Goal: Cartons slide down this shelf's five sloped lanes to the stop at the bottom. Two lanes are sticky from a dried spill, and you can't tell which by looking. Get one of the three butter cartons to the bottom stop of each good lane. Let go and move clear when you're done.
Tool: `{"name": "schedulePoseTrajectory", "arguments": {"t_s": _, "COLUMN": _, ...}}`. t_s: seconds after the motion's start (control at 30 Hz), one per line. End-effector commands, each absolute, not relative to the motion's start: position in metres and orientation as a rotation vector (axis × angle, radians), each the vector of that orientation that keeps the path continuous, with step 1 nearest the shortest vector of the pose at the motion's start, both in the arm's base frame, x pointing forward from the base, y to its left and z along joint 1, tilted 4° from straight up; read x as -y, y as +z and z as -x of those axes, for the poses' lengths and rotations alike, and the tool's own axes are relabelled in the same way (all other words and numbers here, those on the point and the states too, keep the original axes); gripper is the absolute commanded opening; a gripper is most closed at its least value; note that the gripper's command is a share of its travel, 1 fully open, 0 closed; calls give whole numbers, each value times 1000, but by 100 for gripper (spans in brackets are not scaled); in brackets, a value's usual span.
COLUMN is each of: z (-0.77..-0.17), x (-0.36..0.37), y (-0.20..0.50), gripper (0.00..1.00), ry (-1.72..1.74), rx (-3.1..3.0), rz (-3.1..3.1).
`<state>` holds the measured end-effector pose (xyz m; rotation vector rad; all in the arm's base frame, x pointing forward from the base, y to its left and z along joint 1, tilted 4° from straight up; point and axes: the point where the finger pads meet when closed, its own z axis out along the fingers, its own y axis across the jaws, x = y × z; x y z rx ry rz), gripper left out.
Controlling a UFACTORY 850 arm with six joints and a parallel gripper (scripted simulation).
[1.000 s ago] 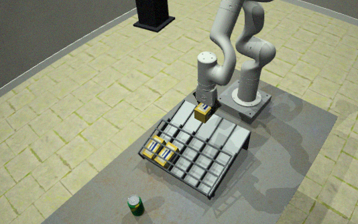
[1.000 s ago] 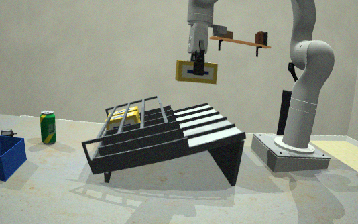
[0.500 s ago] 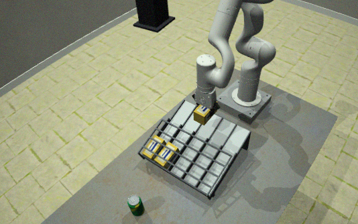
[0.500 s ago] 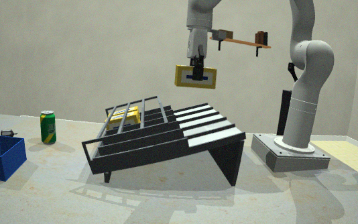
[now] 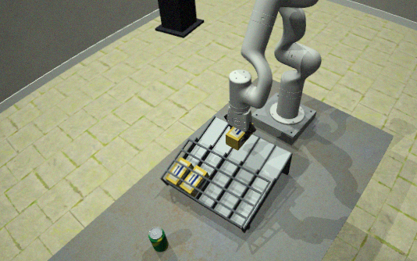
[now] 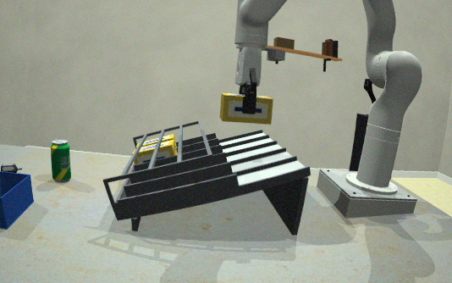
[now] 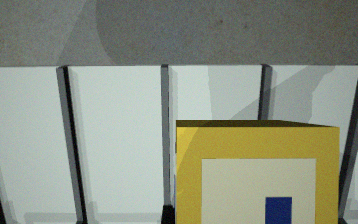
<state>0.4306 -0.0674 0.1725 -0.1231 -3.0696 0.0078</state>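
The sloped shelf [image 5: 227, 176] has five lanes under a grid of dark bars and also shows from the side in the exterior view [image 6: 208, 174]. Two yellow butter cartons [image 5: 178, 169] [image 5: 193, 180] lie side by side at the low end of the two leftmost lanes, against the stop. My gripper [image 5: 237, 130] [image 6: 246, 108] is shut on the third butter carton [image 5: 235, 137] and holds it in the air above the shelf's high end, over the middle lanes. In the wrist view the carton [image 7: 258, 172] fills the lower right, with white lane floors [image 7: 116, 145] below it.
A green can [image 5: 158, 239] stands on the mat in front of the shelf. A blue bin [image 6: 2, 198] sits at the far left with a small dark object [image 6: 9, 168] behind it. The arm's base [image 5: 286, 115] stands just behind the shelf's high end.
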Motion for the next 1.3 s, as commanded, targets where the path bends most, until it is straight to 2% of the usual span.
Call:
{"name": "schedulePoseTrajectory", "arguments": {"t_s": 0.0, "z": -432, "x": 68, "y": 172, "gripper": 0, "ry": 8, "rx": 3073, "rz": 123}}
{"name": "schedulePoseTrajectory", "arguments": {"t_s": 1.27, "z": -431, "x": 68, "y": 162, "gripper": 0, "ry": -15, "rx": 2881, "rz": 110}}
